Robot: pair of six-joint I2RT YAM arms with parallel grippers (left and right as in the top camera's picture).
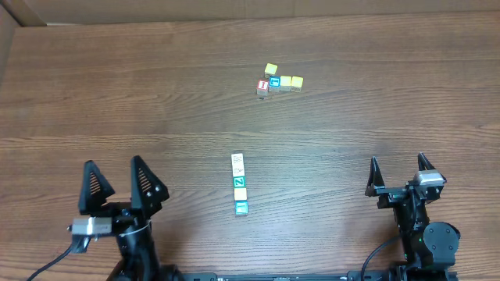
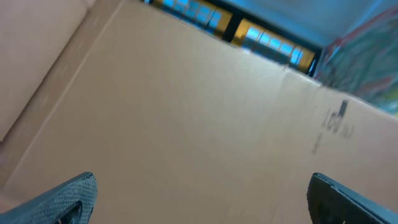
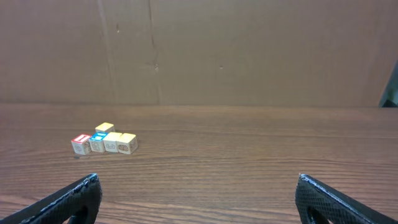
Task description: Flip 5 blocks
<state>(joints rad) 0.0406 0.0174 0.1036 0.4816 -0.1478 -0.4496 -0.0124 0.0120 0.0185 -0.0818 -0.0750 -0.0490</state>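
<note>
Overhead: five blocks in one tight line mid-counter, running far to near, between the two arms.
Line order, far to near: white block, second white block, green Z block, pale yellow block, teal block.
Left tool: released, fingers spread wide, nothing between them; well left of the line, by the counter's near edge.
Right tool: released, spread wide, holding nothing; well right of the line, also by the near edge.
Far cluster: separate group well behind the line; red-and-white cube, blue cube and two yellow cubes side by side, a third yellow cube just behind them.
Left wrist: cardboard wall fills the view, own fingertips in the bottom corners.
Right wrist: far cluster ahead and to the left on the counter, cardboard wall behind it; own fingers in the bottom corners, far apart.
</note>
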